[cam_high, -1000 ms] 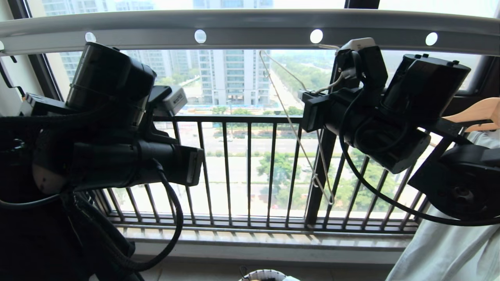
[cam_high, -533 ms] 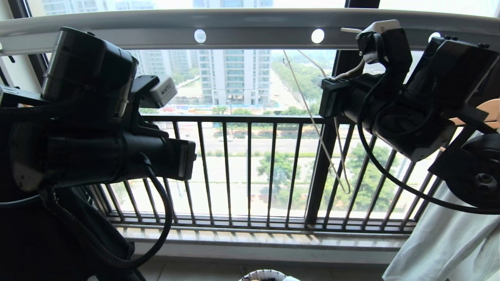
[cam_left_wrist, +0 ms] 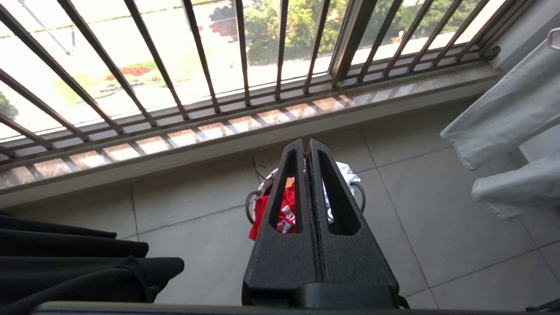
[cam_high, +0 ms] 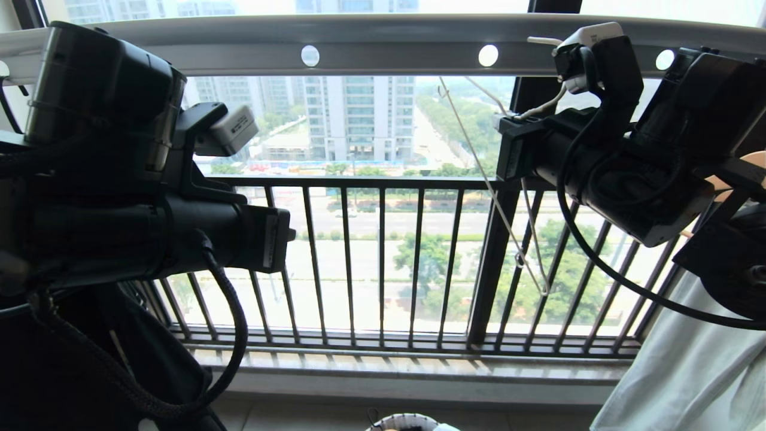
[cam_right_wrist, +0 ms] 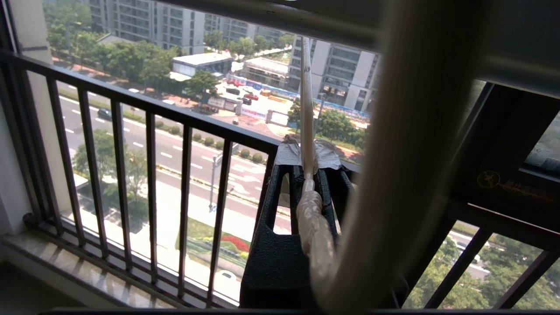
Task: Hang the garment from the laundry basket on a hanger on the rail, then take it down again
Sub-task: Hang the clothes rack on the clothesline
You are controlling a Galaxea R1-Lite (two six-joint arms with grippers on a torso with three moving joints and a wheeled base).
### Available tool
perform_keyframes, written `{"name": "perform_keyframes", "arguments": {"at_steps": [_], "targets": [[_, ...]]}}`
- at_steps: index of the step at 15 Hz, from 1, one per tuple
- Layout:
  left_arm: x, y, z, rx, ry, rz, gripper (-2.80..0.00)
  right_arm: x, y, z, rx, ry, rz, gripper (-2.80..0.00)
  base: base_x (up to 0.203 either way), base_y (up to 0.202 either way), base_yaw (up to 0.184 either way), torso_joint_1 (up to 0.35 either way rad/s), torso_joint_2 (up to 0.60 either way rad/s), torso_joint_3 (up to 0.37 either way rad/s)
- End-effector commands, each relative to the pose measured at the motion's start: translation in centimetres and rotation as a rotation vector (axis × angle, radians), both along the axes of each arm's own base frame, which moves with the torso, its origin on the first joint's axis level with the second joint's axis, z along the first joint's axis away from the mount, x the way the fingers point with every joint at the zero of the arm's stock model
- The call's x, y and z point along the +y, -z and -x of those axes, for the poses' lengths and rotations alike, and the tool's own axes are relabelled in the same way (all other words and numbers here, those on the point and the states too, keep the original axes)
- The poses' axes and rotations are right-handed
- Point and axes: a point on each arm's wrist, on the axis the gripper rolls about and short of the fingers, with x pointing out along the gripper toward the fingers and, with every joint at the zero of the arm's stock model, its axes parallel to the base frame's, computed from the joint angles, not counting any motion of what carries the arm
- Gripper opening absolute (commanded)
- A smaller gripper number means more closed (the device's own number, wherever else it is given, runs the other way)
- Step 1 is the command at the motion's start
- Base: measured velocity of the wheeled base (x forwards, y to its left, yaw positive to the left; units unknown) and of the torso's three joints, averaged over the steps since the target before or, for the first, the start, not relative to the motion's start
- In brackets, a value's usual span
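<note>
Both arms (cam_high: 137, 197) matte black, blocky housings, braided black cables looping beneath; white-grey wrist camera modules; textured black triangular slotted gripper fingers (cam_left_wrist: 288, 192).

barred window (cam_high: 383, 263), tiled floor (cam_left_wrist: 437, 227), daylight

Bare white wire hanger (cam_high: 505, 197) tilted below grey rail (cam_high: 389, 42); red garment (cam_left_wrist: 286, 210) in basket (cam_left_wrist: 356, 192).

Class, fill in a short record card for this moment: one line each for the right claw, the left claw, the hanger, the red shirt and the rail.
right claw: shut on the hanger, just under the rail
left claw: shut, empty, high above the laundry basket
hanger: white wire, tilted, bare
red shirt: in the laundry basket on the floor
rail: grey bar with round holes, overhead
</note>
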Motion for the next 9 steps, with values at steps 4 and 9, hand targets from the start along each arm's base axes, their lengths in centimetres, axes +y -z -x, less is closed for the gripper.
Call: {"name": "perform_keyframes", "arguments": {"at_steps": [4, 9], "targets": [[0.5, -0.6, 0.7, -0.024, 0.004, 0.004, -2.8, 2.5, 0.4, -0.8, 0.042, -0.046, 0.032, -2.8, 0.0, 0.0, 0.0, 0.0, 0.0, 0.0], [0.8, -0.9, 1.0, -0.036, 0.005, 0.012, -2.8, 3.1, 0.7, -2.6, 0.043, -0.036, 0.03, -2.8, 0.0, 0.0, 0.0, 0.0, 0.0, 0.0]]}}
